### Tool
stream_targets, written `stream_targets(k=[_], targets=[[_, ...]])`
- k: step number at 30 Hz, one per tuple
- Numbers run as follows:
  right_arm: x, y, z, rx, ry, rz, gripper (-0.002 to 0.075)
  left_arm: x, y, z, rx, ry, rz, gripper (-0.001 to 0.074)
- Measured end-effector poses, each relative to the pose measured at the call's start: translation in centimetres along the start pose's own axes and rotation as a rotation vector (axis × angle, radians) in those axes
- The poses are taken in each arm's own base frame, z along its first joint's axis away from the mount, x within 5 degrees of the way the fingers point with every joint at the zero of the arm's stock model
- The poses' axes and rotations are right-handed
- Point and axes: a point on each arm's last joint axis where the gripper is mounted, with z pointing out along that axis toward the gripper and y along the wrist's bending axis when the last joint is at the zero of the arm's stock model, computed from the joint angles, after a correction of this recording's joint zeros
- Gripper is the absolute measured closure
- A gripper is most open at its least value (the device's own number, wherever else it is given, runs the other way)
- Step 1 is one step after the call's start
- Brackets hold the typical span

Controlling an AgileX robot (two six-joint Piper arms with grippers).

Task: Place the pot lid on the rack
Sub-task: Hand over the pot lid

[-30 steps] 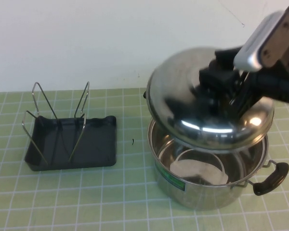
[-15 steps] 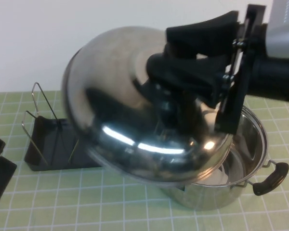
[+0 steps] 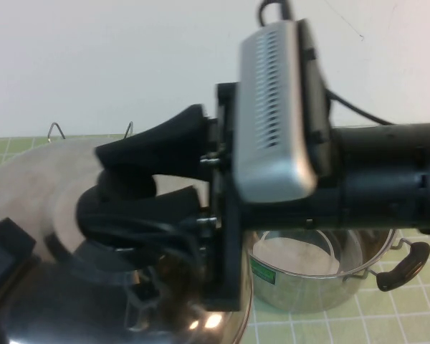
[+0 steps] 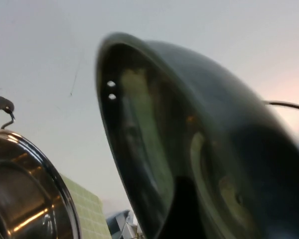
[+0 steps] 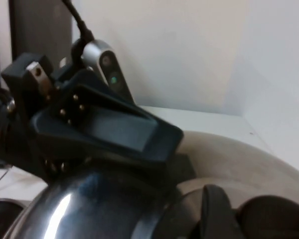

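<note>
While the right arm reaches across the scene close to the raised camera, the following stand in view: right gripper [image 3: 132,204], black, its fingers pinched on the black knob of the round domed shiny stainless-steel pot lid [image 3: 36,215], seen again from its own wrist camera [image 5: 114,144] above the lid's polished dome [image 5: 89,209]; lid held in the air, tilted, at the robot's left, in front of the rack and covering nearly all of it; small dark grey plastic rack with bent wire uprights, only two wire tips [image 3: 56,129] showing above the lid's far edge; whether lid touches rack, cannot tell.

Stainless-steel pot [image 3: 322,276] with black side handles, open, standing on the counter at the robot's right, beneath the right arm; one handle [image 3: 405,265] projecting toward the right; green label on its wall.

Counter [image 3: 387,322], green with a white grid, bare near the pot.

Left gripper [image 3: 6,247], a dark block at the left edge of the high view, just beside the lid's rim; fingers' state cannot be told; its wrist camera faces the lid's hollow underside [image 4: 154,149], with the pot's rim [image 4: 35,184] beside it.
</note>
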Motion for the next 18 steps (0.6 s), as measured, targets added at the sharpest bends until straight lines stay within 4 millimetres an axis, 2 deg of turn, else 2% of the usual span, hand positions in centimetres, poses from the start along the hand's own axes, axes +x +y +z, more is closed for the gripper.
stream_targets(k=[2, 4, 6, 7, 18], targets=[[0.0, -0.1, 0.7, -0.008, 0.001, 0.0, 0.0383, 0.1, 0.0, 0.0, 0.005, 0.012, 0.002, 0.0259], [0.3, -0.3, 1.3, -0.016, 0.007, 0.003, 0.0382, 0.2, -0.1, 0.0, 0.009, 0.019, 0.002, 0.0375], [0.8, -0.5, 1.6, -0.016, 0.025, -0.01, 0.0379, 0.0, -0.2, 0.0, 0.015, 0.005, -0.015, 0.0531], [1.0, -0.6, 1.7, -0.014, 0.031, -0.01, 0.0379, 0.0, -0.2, 0.0, 0.017, 0.004, -0.012, 0.056], [1.2, -0.7, 1.9, -0.02, 0.033, -0.005, 0.0382, 0.0, -0.3, 0.0, 0.022, 0.006, 0.014, 0.0558]])
